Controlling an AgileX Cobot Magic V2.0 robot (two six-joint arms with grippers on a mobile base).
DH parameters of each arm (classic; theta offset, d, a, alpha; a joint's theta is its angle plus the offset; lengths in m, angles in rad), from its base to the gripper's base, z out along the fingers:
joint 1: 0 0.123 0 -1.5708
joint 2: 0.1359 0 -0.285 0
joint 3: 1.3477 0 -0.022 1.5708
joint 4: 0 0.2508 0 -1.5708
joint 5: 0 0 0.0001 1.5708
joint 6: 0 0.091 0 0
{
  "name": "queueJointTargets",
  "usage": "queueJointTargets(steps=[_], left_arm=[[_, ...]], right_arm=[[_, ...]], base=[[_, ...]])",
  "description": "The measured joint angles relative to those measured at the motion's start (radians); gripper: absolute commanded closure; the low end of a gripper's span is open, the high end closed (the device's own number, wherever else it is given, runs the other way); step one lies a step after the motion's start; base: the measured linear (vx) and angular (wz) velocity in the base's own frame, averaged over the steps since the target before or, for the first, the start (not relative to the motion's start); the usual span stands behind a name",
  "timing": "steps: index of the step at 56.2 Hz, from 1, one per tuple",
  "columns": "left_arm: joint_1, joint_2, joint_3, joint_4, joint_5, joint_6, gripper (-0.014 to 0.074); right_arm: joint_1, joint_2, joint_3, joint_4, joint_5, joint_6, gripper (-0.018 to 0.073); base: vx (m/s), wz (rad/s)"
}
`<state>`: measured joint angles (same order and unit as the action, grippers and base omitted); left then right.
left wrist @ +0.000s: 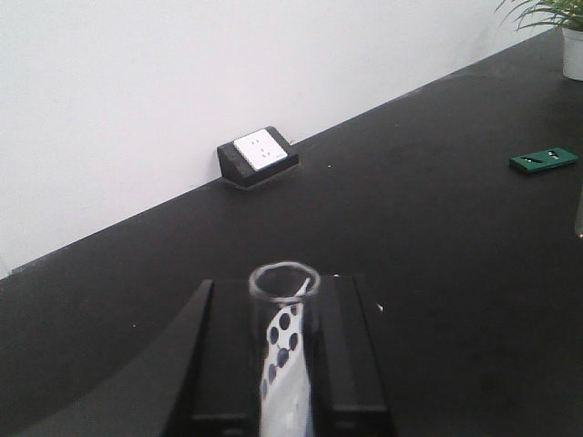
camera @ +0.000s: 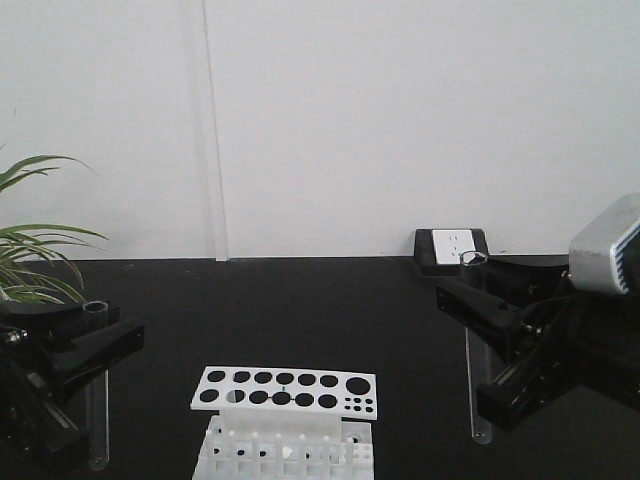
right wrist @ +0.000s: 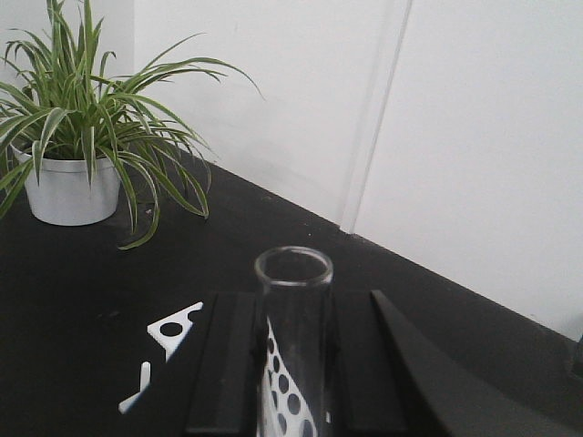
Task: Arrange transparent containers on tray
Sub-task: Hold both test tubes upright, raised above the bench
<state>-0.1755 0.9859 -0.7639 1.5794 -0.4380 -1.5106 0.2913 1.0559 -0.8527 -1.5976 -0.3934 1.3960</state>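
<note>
The left tool is squeezed tight on one glass tube, the right tool on the other tube, both upright either side of the white rack on the desk. A loose squeeze could drop and break them.

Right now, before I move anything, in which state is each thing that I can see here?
Left fingers: shut on the left test tube.
Right fingers: shut on the right test tube.
Left test tube: upright, rim open, looks empty.
Right test tube: upright, rim open, looks empty.
White rack: standing on the table, no tube in its holes.
Wall socket: nothing plugged in.
</note>
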Motion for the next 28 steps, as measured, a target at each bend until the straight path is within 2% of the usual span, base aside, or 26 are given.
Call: queueJointTargets(steps=[28], left_arm=[[0.0,0.0,0.0,0.0,0.001,-0.003,0.0597]], right_arm=[[0.0,0.0,0.0,-0.002,0.006,0.001,0.0572]], base=[[0.0,0.0]])
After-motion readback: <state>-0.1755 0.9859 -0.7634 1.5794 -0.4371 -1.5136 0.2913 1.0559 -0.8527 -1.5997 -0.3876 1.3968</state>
